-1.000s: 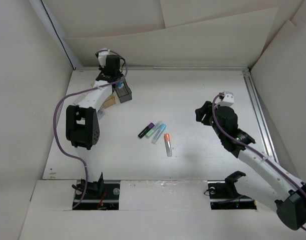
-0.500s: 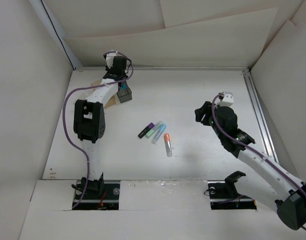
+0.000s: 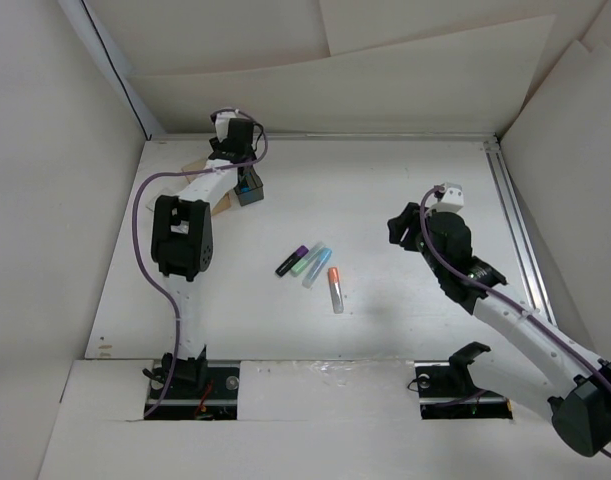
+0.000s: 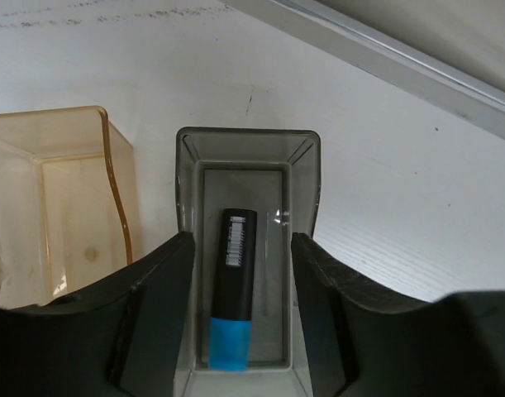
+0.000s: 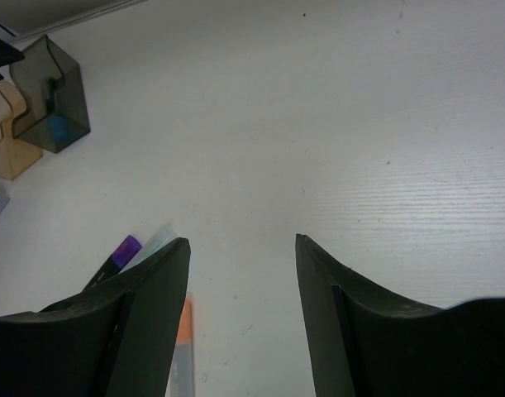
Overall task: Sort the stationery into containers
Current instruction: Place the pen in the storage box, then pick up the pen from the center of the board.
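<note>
My left gripper (image 4: 242, 238) hangs open over the dark smoky grey container (image 4: 302, 178), its fingers (image 4: 157, 298) on either side of the box. A black highlighter with a blue cap (image 4: 233, 285) lies loose inside, touching neither finger. An amber container (image 4: 66, 190) stands right beside it. From above, the left gripper (image 3: 247, 178) is at the far left by the grey container (image 3: 251, 193). On the middle of the table lie a black-purple pen (image 3: 291, 261), a green one (image 3: 304, 263), a light blue one (image 3: 317, 267) and a clear tube with an orange cap (image 3: 335, 288). My right gripper (image 3: 400, 228) is open and empty, right of them.
The right wrist view shows the grey container (image 5: 50, 95) and amber container (image 5: 8, 136) far off at upper left, and the purple cap just left of my fingers and the orange cap at the left finger's inner edge. A metal rail (image 3: 515, 220) runs along the table's right side.
My left arm has shifted slightly right over the grey container and its jaws have opened, leaving the blue-capped highlighter in the box. The right arm and the pens on the table have not moved.
</note>
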Robot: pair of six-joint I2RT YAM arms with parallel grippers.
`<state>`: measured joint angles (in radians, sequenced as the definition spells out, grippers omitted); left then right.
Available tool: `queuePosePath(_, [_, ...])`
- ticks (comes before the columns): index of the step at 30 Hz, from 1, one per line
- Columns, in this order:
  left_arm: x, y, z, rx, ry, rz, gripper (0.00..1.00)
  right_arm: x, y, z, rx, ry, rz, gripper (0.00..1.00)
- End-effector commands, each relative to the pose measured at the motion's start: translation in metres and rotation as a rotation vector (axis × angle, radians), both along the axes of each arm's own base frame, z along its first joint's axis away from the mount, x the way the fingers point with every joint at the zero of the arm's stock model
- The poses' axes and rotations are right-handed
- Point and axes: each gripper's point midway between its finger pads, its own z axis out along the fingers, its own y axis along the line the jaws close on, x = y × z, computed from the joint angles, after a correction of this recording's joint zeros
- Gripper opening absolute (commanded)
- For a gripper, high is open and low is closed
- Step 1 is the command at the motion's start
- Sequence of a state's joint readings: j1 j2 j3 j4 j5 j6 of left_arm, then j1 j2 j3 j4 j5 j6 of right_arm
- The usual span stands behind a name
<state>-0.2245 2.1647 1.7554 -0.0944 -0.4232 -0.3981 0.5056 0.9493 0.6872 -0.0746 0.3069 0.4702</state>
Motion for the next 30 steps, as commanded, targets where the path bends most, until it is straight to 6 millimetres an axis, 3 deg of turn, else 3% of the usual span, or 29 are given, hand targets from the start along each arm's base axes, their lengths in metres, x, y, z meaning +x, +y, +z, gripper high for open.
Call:
queuePosePath(1, [0.011,-0.004,0.047,-0.004,-0.105,-0.003,0.47,0.006,0.007,0.026,0.034,-0.075,0.015,0.60])
queuePosePath(3, [0.010,-0.003,0.063,-0.003,-0.130,-0.008,0.56,0.006,0.007,0.026,0.034,-0.075,0.015,0.60])
queuePosePath(4, [0.006,-0.010,0.084,-0.012,-0.165,-0.019,0.59,0.007,0.008,0.023,0.030,-0.067,0.015,0.60])
queuePosePath(7, [-0.009,-0.026,0.108,-0.029,-0.194,-0.074,0.61,0.007,0.008,0.023,0.030,-0.067,0.015,0.60])
queuePosePath(9, [-0.033,-0.038,0.121,-0.115,-0.217,-0.111,0.55,0.007,0.008,0.023,0.030,-0.067,0.015,0.60])
queuePosePath(10, [-0.044,-0.060,0.121,-0.185,-0.212,-0.196,0.50,0.006,0.009,0.023,0.028,-0.068,0.016,0.60])
queuePosePath(11, [-0.063,-0.076,0.137,-0.238,-0.243,-0.249,0.39,0.006,0.009,0.023,0.028,-0.068,0.016,0.60])
queuePosePath(12, [-0.082,-0.089,0.107,-0.264,-0.185,-0.289,0.32,0.006,0.009,0.023,0.028,-0.068,0.016,0.55])
queuePosePath(14, [-0.110,-0.114,0.090,-0.283,-0.140,-0.355,0.27,0.007,0.007,0.023,0.024,-0.070,0.002,0.47])
queuePosePath(15, [-0.139,-0.137,0.071,-0.277,-0.088,-0.415,0.24,0.008,0.005,0.024,0.021,-0.072,-0.009,0.42])
queuePosePath(16, [-0.153,-0.148,0.060,-0.272,-0.060,-0.445,0.23,0.008,0.005,0.024,0.021,-0.072,-0.009,0.38])
queuePosePath(18, [-0.189,-0.166,0.029,-0.250,0.029,-0.507,0.21,0.008,0.005,0.024,0.021,-0.072,-0.009,0.33])
queuePosePath(19, [-0.199,-0.167,0.016,-0.240,0.060,-0.517,0.21,0.008,0.005,0.024,0.021,-0.072,-0.009,0.26])
queuePosePath(21, [-0.222,-0.173,-0.005,-0.287,0.103,-0.562,0.23,0.008,0.003,0.024,0.019,-0.073,-0.018,0.23])
queuePosePath(25, [-0.250,-0.174,-0.038,-0.272,0.164,-0.611,0.28,0.008,0.003,0.024,0.019,-0.073,-0.018,0.19])
queuePosePath(30, [-0.265,-0.181,-0.051,-0.186,0.181,-0.635,0.40,0.009,0.004,0.021,0.014,-0.066,-0.018,0.22])
